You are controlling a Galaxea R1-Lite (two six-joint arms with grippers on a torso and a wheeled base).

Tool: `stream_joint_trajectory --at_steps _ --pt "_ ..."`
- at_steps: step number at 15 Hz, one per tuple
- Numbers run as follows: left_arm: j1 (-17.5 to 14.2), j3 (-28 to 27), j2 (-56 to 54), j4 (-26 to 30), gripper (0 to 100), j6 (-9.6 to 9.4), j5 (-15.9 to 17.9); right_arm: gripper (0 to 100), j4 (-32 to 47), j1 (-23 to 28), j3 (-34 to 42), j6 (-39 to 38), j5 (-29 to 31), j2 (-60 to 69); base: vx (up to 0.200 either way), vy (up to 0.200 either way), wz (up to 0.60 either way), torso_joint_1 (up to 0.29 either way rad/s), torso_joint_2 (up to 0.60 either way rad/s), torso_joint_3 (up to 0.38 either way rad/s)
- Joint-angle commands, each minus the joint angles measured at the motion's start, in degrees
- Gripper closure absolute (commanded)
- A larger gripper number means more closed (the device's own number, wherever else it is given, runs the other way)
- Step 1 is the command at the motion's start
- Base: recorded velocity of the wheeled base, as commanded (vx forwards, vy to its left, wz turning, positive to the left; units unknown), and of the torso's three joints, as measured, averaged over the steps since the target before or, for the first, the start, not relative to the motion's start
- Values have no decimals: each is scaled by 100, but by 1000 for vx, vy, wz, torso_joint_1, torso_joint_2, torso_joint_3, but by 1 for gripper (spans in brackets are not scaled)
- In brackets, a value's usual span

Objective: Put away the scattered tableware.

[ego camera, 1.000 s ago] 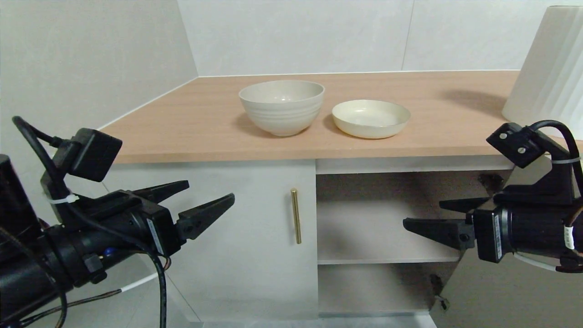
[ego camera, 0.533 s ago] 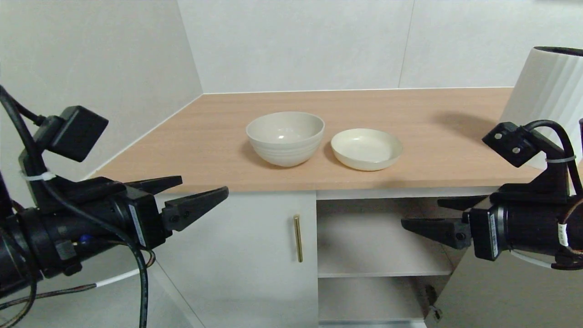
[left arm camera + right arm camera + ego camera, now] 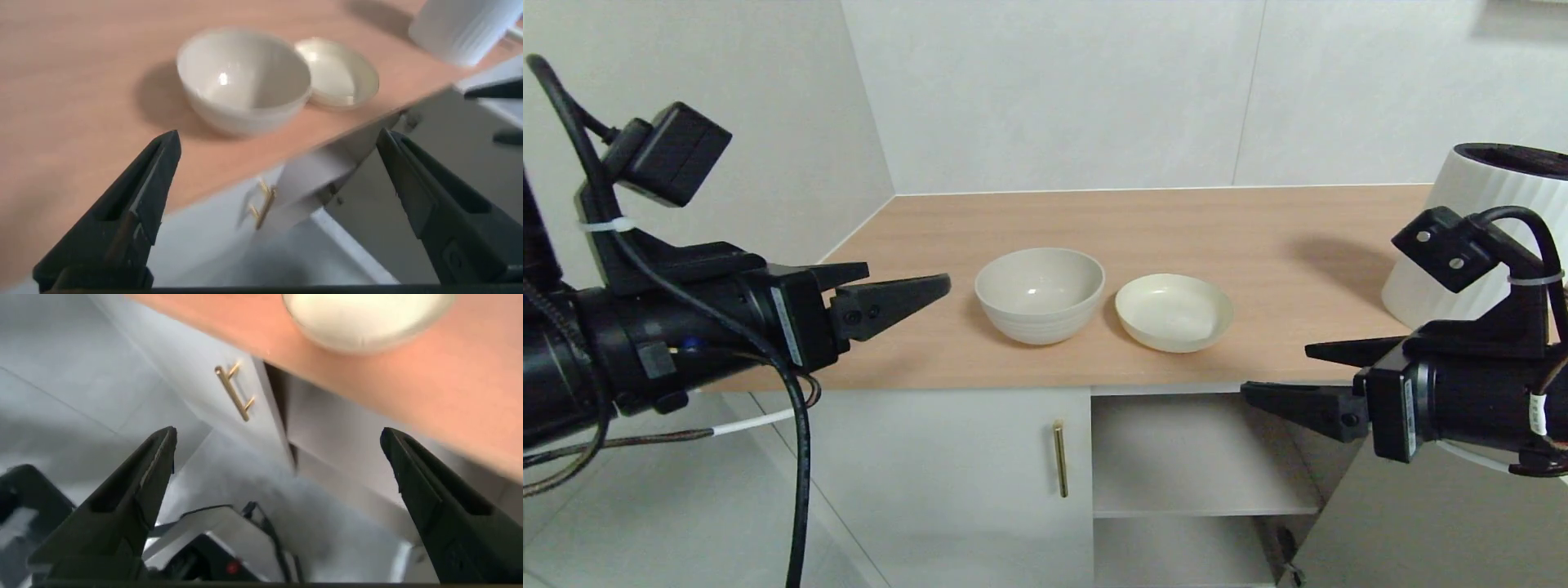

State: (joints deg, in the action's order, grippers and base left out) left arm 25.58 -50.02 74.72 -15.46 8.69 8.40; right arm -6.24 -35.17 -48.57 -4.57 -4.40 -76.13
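A deep bowl (image 3: 1040,294) and a shallow dish (image 3: 1174,311) sit close together near the front edge of the wooden tabletop (image 3: 1094,220). The left pincer (image 3: 907,276) hovers released and empty near the bowl's left side. The right pincer (image 3: 1275,370), likewise spread and empty, hangs before the open cabinet (image 3: 1192,449) below. A white ribbed vessel (image 3: 1486,184) stands far right

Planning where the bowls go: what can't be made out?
- Behind the shut door: head view, contents hidden.
- Lower compartment: head view, cut by the bottom edge.
- Shallow bowl: right wrist view, cut by the top edge.
- White container: head view, inside hidden by its wall.
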Motion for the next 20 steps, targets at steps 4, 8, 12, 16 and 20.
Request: stream_joint_trajectory --at_steps 4,8,12,16,20 --pt "0 -3181 131 1133 0 924 -102 0 114 -7 -179 44 18 -77 0 0 0 9 -18 -10" --pt "79 -1731 61 2407 0 906 48 0 545 1 -680 -431 36 -236 0 0 0 0 0 0" --pt "9 -1397 948 2231 0 950 -14 0 1143 107 -1533 -896 721 -991 0 0 0 0 0 0" --pt "-61 -1731 1651 2135 0 1583 -444 0 1134 300 -1674 -1019 880 -1264 0 0 0 0 0 0" --pt "-193 -2029 2012 2117 0 2154 -559 0 607 318 -1744 -1353 1337 -1651 0 0 0 0 0 0"
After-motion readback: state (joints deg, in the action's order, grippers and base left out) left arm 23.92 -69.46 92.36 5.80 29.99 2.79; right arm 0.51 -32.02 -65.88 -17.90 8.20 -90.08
